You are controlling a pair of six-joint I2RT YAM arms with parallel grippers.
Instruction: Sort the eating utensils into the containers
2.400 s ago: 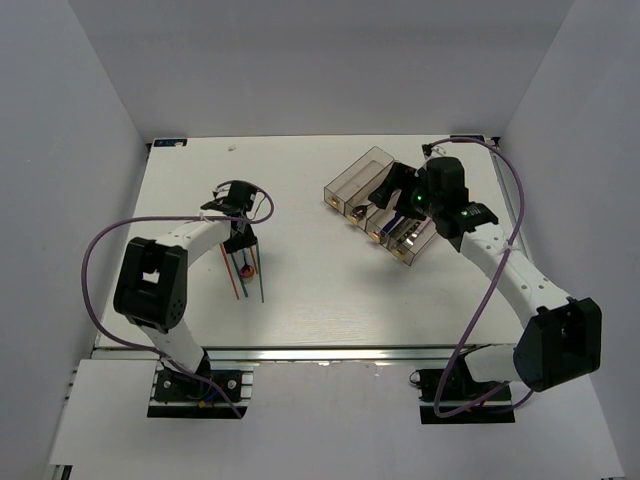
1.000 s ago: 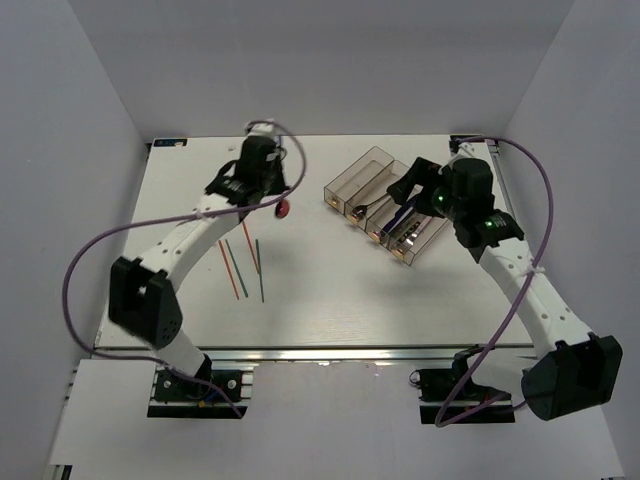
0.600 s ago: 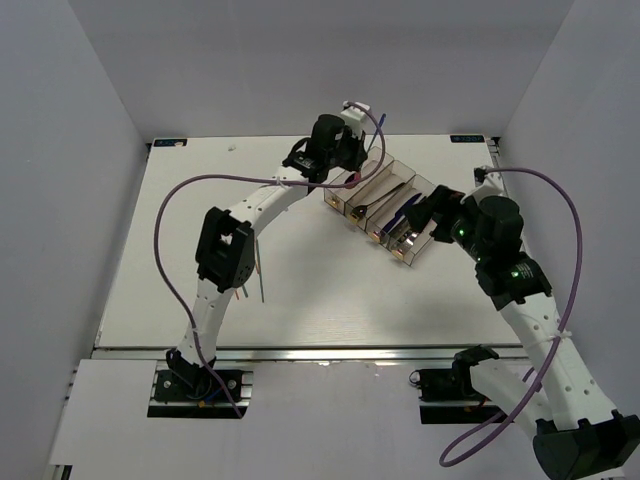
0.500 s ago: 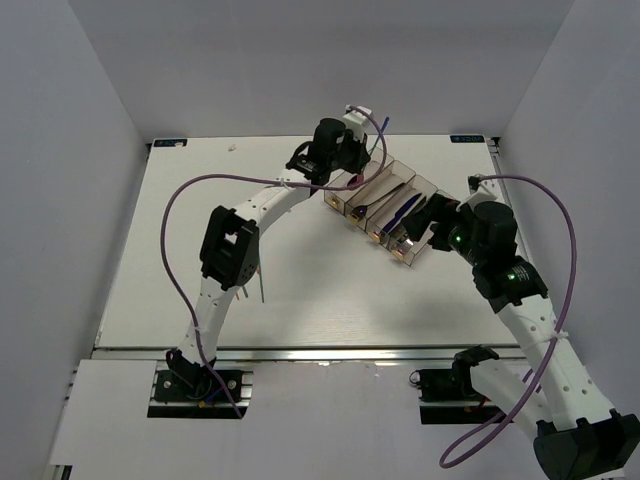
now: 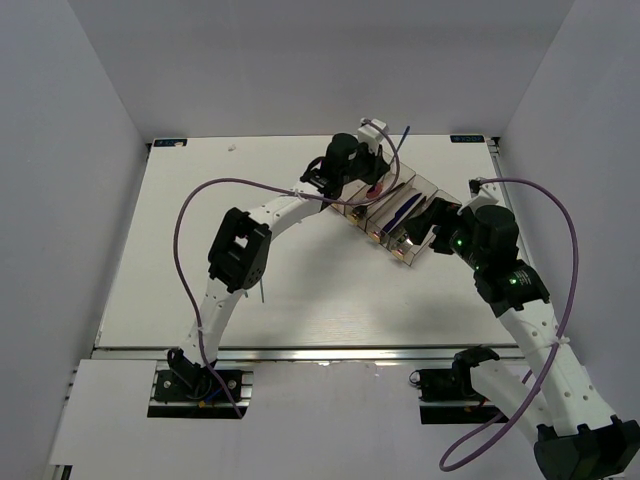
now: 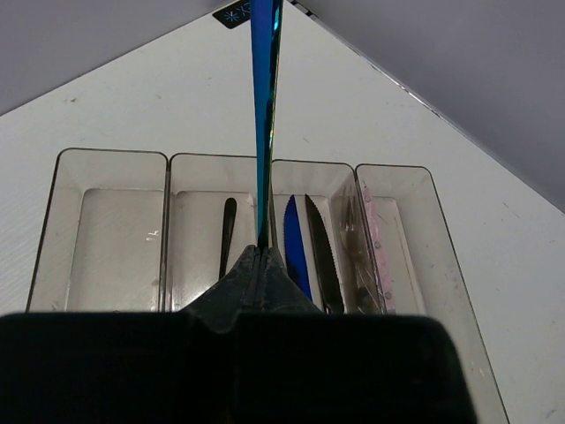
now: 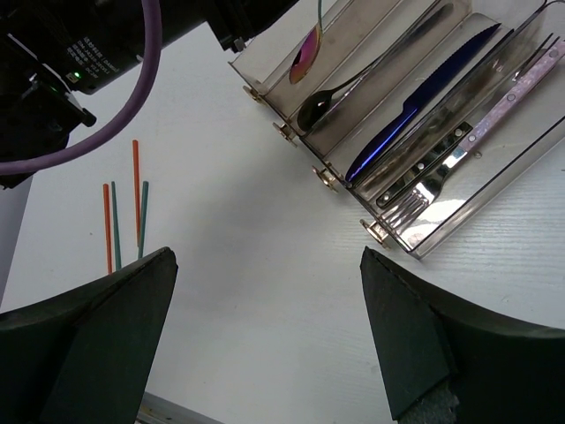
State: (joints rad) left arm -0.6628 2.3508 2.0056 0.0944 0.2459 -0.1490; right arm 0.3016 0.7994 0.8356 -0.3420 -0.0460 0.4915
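We have the left gripper point(image 6: 262, 256) pressed together on the blue handle of a spoon point(image 6: 264, 132). The handle runs straight up the middle of the left wrist view and out past its top edge. In the right wrist view the spoon's pinkish bowl shows at top centre, over the upper-left end of the containers point(image 7: 494, 199). We cannot tell which bin lies under it, or whether it touches a wall.

In the left wrist view the four bins sit side by side. From the left:
- The first shows its bare floor.
- The second holds a black spoon point(image 6: 228, 237).
- The third holds a blue knife point(image 6: 295, 247) beside a black knife point(image 6: 321, 256).
- The fourth holds the forks point(image 6: 372, 238).

The far edge of the table point(image 6: 132, 97) cuts diagonally across the upper right of that view, apart from the last bin.

The right gripper point(image 7: 267, 265) has its fingers spread wide, with only white board between them. The nearest bin corner lies ahead of both tips, not touching. Orange and green chopsticks point(image 7: 135, 199) lie parallel at the left of that view, just above the lower-left finger. A broad stretch of open board separates them from the bin ends.

In the top view the left arm point(image 5: 240, 250) arches from the lower left up to the bins near the table's far edge.
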